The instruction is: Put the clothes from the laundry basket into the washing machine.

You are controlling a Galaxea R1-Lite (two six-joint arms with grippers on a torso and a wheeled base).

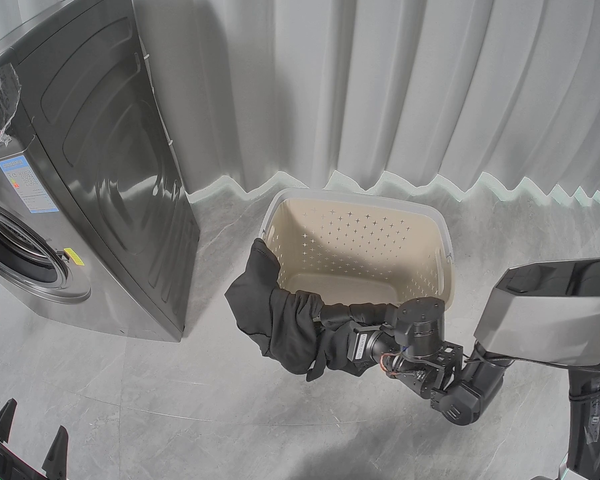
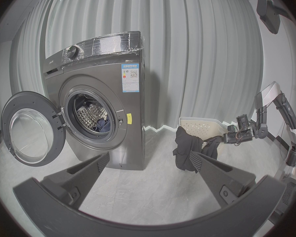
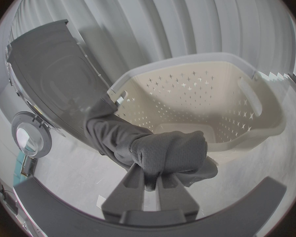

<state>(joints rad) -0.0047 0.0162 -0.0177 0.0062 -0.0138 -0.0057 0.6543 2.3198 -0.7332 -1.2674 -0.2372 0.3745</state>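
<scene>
trailing from right jaws over basket [image 3: 187, 57] rim, dark garment [image 3: 161, 152]

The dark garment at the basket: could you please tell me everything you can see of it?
The dark garment is charcoal, soft cloth with a fine knitted texture, bunched into thick folds. One end is clamped in the right hand, which is shut on it. The other end drapes over the left side of the laundry basket rim, and the middle sags outside the basket, towards the floor.
</scene>
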